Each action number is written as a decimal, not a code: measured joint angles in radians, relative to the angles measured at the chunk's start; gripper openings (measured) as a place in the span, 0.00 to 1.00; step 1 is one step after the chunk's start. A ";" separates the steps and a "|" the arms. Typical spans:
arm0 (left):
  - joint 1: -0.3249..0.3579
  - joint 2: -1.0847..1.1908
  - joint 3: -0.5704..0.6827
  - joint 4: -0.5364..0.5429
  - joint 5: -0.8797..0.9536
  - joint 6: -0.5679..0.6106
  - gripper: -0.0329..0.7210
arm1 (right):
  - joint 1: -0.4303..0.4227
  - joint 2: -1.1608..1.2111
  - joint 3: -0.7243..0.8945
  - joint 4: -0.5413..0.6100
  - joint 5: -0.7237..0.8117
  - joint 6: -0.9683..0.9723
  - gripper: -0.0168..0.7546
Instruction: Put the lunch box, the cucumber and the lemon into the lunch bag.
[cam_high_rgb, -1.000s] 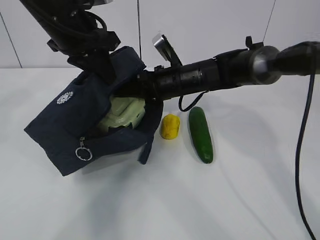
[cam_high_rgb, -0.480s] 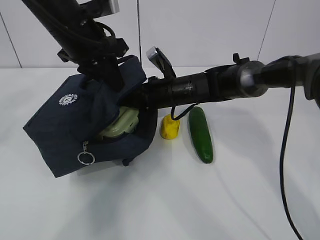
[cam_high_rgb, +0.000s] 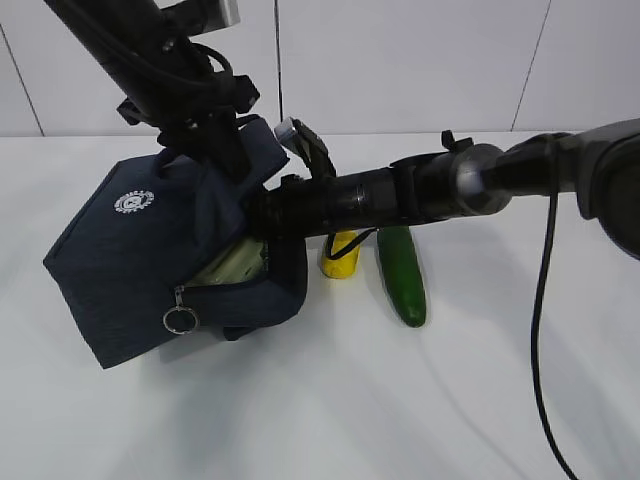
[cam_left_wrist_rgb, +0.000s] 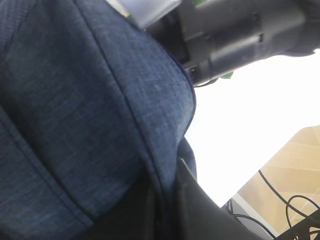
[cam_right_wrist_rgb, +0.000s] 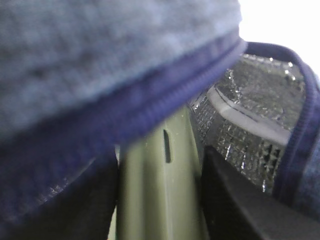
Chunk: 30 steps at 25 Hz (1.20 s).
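White table (cam_high_rgb: 330, 400), pale panel wall (cam_high_rgb: 400, 60) behind.

Dark blue lunch bag (cam_high_rgb: 150, 250) at middle left of the exterior view, tipped, mouth facing right, lifted at the top edge. Small round white logo (cam_high_rgb: 129, 201) on the upper side. Metal ring pull (cam_high_rgb: 179, 320) dangling low on the zipper.

Left gripper (cam_high_rgb: 215, 150) at upper left, reaching down from a black arm, pinched tight on the bag's top fabric. Left wrist view filled with blue cloth (cam_left_wrist_rgb: 90, 125), dark finger (cam_left_wrist_rgb: 200, 210) at the bottom edge.

Right arm (cam_high_rgb: 420, 190) stretched across the middle of the frame from the right, its front end pushed into the bag's mouth. Right gripper (cam_right_wrist_rgb: 162, 165) inside the bag, hidden in the exterior view. Right wrist view: two dark fingers (cam_right_wrist_rgb: 235, 200), one each side of the pale green lunch box (cam_right_wrist_rgb: 160, 185), clamped on it. Shiny silver lining (cam_right_wrist_rgb: 250, 100) behind, blue zipper edge (cam_right_wrist_rgb: 165, 95) across the top.

A sliver of the lunch box (cam_high_rgb: 235, 265) peeking out of the bag's mouth in the exterior view.

Yellow lemon (cam_high_rgb: 340, 255) on the table just right of the bag, partly under the right arm. Green cucumber (cam_high_rgb: 402, 280) just beside the lemon, further right, lying flat, pointing toward the bottom of the frame. Both outside the bag.
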 joint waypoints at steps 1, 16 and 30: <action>0.000 0.000 0.000 0.000 0.000 0.000 0.05 | 0.000 0.005 0.000 0.005 0.002 0.000 0.52; 0.000 0.002 0.000 0.000 0.000 0.000 0.05 | 0.001 0.009 -0.001 0.020 0.010 -0.004 0.55; 0.000 0.002 0.000 0.000 0.000 0.000 0.05 | -0.068 -0.005 -0.005 -0.037 0.149 0.023 0.67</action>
